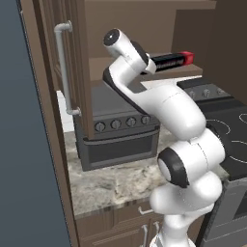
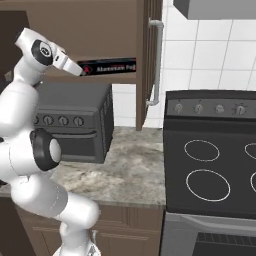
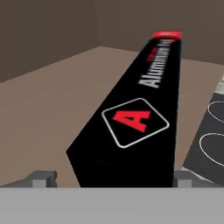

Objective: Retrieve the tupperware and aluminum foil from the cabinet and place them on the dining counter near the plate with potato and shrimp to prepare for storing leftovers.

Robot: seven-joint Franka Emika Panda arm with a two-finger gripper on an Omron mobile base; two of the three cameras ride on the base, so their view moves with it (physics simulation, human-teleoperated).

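Note:
The aluminum foil (image 3: 144, 105) is a long black box with a red far end, lying on the shelf (image 3: 48, 100) of the open brown cabinet (image 1: 81, 58). My gripper (image 3: 114, 178) is open, and its fingertips (image 3: 41, 177) stand on either side of the box's near end without closing on it. In the base views the foil box (image 1: 172, 60) (image 2: 111, 66) sticks out past the hand on the cabinet shelf. The tupperware, dining counter, plate, potato and shrimp are out of view.
A grey toaster oven (image 1: 118, 132) (image 2: 70, 117) sits under the cabinet on a marble worktop (image 2: 132, 172). A black stove (image 2: 210, 170) stands to the right. The open cabinet door has a silver bar handle (image 1: 61, 67) (image 2: 156, 60).

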